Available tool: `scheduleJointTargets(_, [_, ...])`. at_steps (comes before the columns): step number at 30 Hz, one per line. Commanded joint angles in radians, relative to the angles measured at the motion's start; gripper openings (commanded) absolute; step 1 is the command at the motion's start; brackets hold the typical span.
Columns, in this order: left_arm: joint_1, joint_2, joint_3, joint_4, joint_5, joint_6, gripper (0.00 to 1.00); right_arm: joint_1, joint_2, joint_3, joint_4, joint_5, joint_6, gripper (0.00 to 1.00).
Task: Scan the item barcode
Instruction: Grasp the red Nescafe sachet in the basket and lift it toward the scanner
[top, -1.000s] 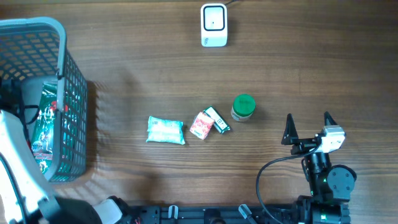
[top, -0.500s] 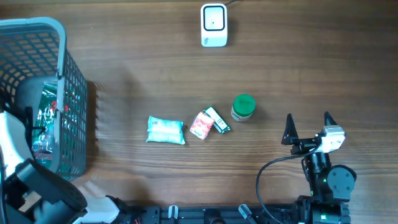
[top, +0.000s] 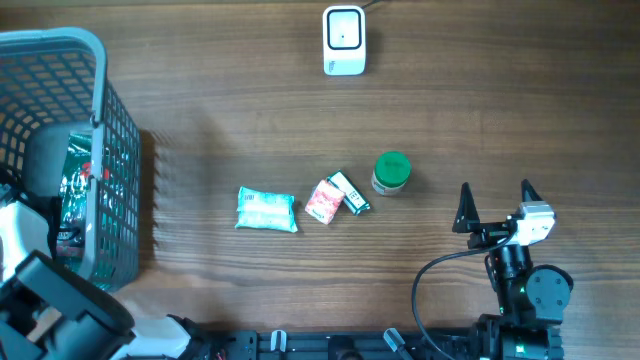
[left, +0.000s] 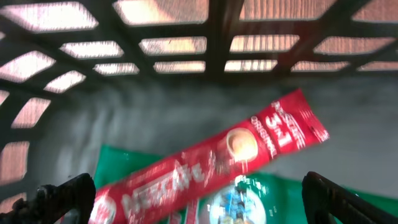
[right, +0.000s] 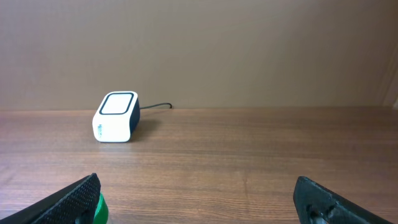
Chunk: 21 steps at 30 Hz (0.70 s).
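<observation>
**dan_k:** Counting the loose stuff on the worktop (top: 500, 100) from the overhead: four pieces bunched in the middle. That's one teal packet (top: 266, 210), one pink packet (top: 323, 201), one small dark box (top: 350, 193) and one green-lidded jar (top: 391, 172). The pink packet and the box touch. The jar sits just beside the box at its 2 o'clock, and the teal packet sits a little apart at 9 o'clock. There's also one scanner (top: 344, 40) at 12 o'clock, close to the far edge, and one basket (top: 100, 120) at 9 o'clock that runs off the left edge of the view.

**mira_r:** What's in the basket? And the claws?

**dan_k:** I can count two things in it: a red 3-in-1 sachet (left: 211, 168) lying slantwise on top of a green packet (left: 261, 193). That sachet is the item for scanning. The left claw (left: 205, 196) is down inside the basket right above it, spread wide and holding nothing, with the mesh wall close ahead. The right claw (top: 496, 195) is at 4 o'clock, also spread wide with nothing in it, pointing toward the far edge, right of the scanner.

**mira_r:** Room to move?

**dan_k:** Plenty. There's bare wood from the bunch up to the scanner, the whole 3 o'clock side is open, and there's a fair gap between the basket and the teal packet.
</observation>
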Motion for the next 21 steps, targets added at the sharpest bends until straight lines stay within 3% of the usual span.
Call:
scheduleJointTargets(1, [0.009, 0.091, -0.008, 0.048, 0.076, 0.14, 1.0, 0.003, -0.003, -0.001, 0.003, 0.017, -0.008, 1.0])
scheduleJointTargets(4, [0.009, 0.148, -0.008, 0.063, 0.118, 0.22, 0.99, 0.003, -0.003, -0.001, 0.003, 0.017, -0.008, 1.0])
scheduleJointTargets(5, [0.009, 0.163, -0.008, 0.063, 0.118, 0.219, 0.94, 0.003, -0.003, -0.001, 0.003, 0.017, -0.008, 1.0])
scheduleJointTargets(6, [0.009, 0.172, -0.008, 0.06, 0.119, 0.219, 0.82, 0.003, -0.003, -0.001, 0.003, 0.017, -0.008, 1.0])
scheduleJointTargets(8, [0.009, 0.176, -0.008, 0.05, 0.126, 0.22, 0.37, 0.003, -0.003, -0.001, 0.003, 0.017, -0.008, 1.0])
scheduleJointTargets(10, [0.009, 0.176, -0.008, 0.045, 0.15, 0.22, 0.11, 0.003, -0.003, -0.001, 0.003, 0.017, -0.008, 1.0])
scheduleJointTargets(11, [0.009, 0.169, -0.005, 0.039, 0.171, 0.224, 0.04, 0.003, -0.003, -0.001, 0.003, 0.017, -0.008, 1.0])
scheduleJointTargets(15, [0.009, 0.121, 0.042, -0.007, 0.245, 0.223, 0.04, 0.003, -0.003, -0.001, 0.003, 0.017, -0.008, 1.0])
scheduleJointTargets(21, [0.009, -0.085, 0.286, -0.113, 0.402, 0.222, 0.04, 0.003, -0.003, -0.001, 0.003, 0.017, -0.008, 1.0])
